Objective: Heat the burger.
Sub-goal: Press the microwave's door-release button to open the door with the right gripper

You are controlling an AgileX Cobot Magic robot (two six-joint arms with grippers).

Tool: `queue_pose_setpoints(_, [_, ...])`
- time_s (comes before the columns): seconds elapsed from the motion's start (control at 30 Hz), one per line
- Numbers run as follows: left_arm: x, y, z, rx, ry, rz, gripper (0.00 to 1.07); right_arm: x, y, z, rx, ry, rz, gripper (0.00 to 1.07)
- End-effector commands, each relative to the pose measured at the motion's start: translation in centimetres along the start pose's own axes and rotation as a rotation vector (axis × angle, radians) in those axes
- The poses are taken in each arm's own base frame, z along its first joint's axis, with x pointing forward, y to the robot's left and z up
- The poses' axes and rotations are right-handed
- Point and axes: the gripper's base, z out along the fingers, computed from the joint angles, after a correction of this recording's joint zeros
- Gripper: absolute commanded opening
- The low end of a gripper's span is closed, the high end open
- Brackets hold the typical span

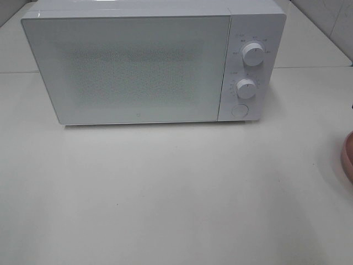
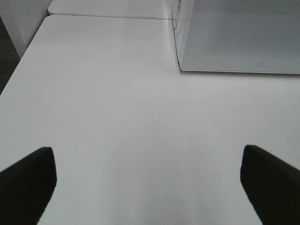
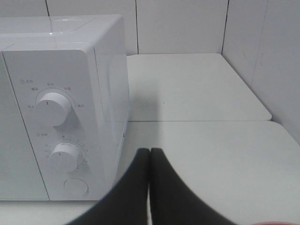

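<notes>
A shut white microwave (image 1: 138, 66) is set at the back edge of the bench (image 1: 165, 193). A pink plate (image 1: 348, 157) is cut off at the right edge; the burger cannot be seen. On the left gripper (image 2: 147, 152) the jaws are spread apart; on the right gripper (image 3: 150, 152) they are pressed together.

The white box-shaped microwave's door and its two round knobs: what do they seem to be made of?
The white microwave door looks like glass or clear plastic: it is smooth and faintly shiny, and a dotted mesh shows through it. The upper white round knob and lower knob look like smooth moulded plastic with a soft sheen, probably.
</notes>
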Motion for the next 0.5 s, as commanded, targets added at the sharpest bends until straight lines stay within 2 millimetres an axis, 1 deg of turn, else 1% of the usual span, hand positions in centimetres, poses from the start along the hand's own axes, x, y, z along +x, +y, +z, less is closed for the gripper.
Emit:
queue_pose_setpoints(0.03, [-0.1, 0.0, -0.2, 0.006, -0.029, 0.003, 1.01, 0.9, -0.1, 1.0, 0.001, 0.027, 0.025, 0.00])
queue_pose_setpoints(0.1, [-0.1, 0.0, -0.2, 0.006, -0.029, 0.003, 1.01, 1.2, -0.1, 1.2, 0.001, 0.041, 0.025, 0.00])
queue_pose_setpoints(0.13, [-0.1, 0.0, -0.2, 0.006, -0.029, 0.003, 1.01, 1.7, -0.1, 1.8, 0.000, 0.052, 0.025, 0.00])
queue_pose_setpoints(0.17, [-0.1, 0.0, -0.2, 0.006, -0.029, 0.003, 1.01, 1.7, -0.1, 1.8, 0.000, 0.052, 0.025, 0.00])
queue_pose_setpoints(0.2, [-0.1, 0.0, -0.2, 0.006, -0.029, 0.003, 1.01, 1.9, -0.1, 2.3, -0.003, 0.043, 0.025, 0.00])
queue_pose_setpoints(0.27, [-0.1, 0.0, -0.2, 0.006, -0.029, 0.003, 1.01, 2.1, -0.1, 2.5, -0.004, 0.038, 0.026, 0.00])
queue_pose_setpoints(0.3, [-0.1, 0.0, -0.2, 0.006, -0.029, 0.003, 1.01, 2.5, -0.1, 3.0, -0.006, 0.027, 0.034, 0.00])
queue_pose_setpoints(0.37, [-0.1, 0.0, -0.2, 0.006, -0.029, 0.003, 1.01, 2.7, -0.1, 3.3, -0.007, 0.025, 0.044, 0.00])
queue_pose_setpoints(0.43, [-0.1, 0.0, -0.2, 0.006, -0.029, 0.003, 1.01, 3.7, 0.0, 4.2, -0.012, 0.024, 0.155, 0.00])
queue_pose_setpoints(0.5, [-0.1, 0.0, -0.2, 0.006, -0.029, 0.003, 1.01, 3.8, 0.0, 4.4, -0.015, 0.022, 0.183, 0.00])
